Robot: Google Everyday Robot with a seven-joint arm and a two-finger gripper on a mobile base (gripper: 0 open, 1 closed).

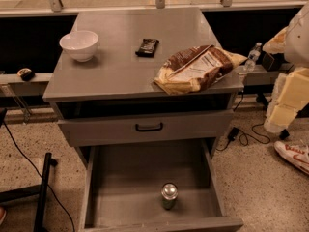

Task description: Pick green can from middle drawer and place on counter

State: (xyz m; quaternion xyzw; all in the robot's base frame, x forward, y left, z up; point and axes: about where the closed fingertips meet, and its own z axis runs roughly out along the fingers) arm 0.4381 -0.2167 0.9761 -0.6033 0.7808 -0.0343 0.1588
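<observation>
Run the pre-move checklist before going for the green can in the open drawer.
1. Drawer pulled out: ok.
2. Can upright, standing alone near the drawer's front wall: ok.
3. Nothing else lying in the drawer beside the can: ok.
4. Handled drawer front above is shut and leaves the can uncovered: ok.
5. Free spot on the counter: ok, bare in front of the bowl.
6. Gripper ready: ok, it is open, in view at the right edge.

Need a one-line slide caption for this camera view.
Green can upright in the open middle drawer; counter above holds bowl, dark packet and chip bag; gripper at the right edge.
</observation>
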